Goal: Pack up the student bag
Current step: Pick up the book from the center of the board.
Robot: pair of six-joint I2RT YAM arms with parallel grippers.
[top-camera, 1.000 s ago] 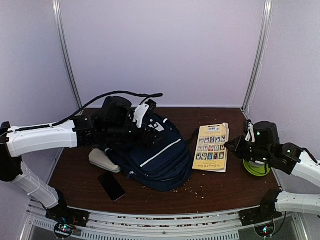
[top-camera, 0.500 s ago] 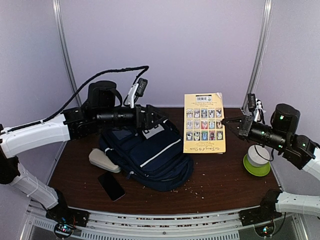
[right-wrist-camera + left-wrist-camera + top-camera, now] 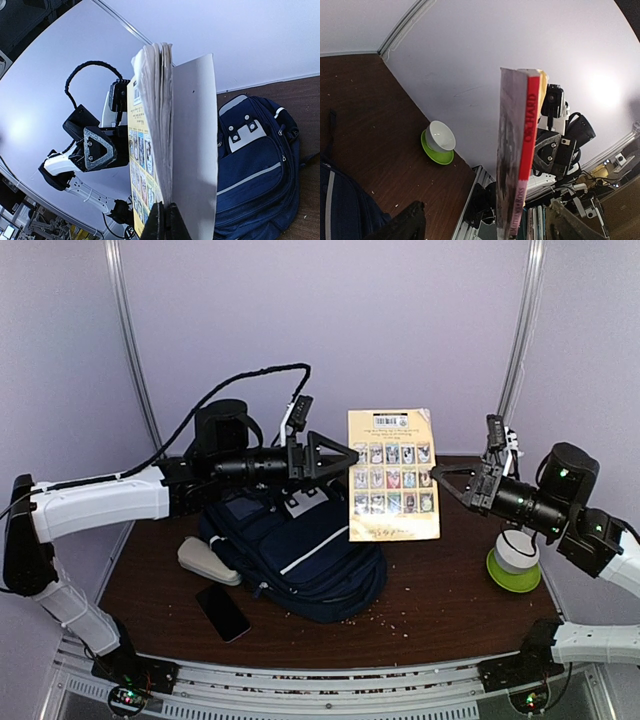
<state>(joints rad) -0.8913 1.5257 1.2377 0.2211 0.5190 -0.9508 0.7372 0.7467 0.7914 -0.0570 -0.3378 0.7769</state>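
We note the right gripper (image 3: pixel 438 474), clamped on the book (image 3: pixel 393 475), has raised it upright off the table (image 3: pixel 440 610), the left gripper (image 3: pixel 352 455) has spread wide and empty at its 9 o'clock, and the bag (image 3: pixel 300 555) lies below, so a handover looks likely.

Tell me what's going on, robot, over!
Right gripper shut on book, held upright in air. Left gripper open around book's spine. Backpack on table, book not in yet. Pouch and phone beside it.
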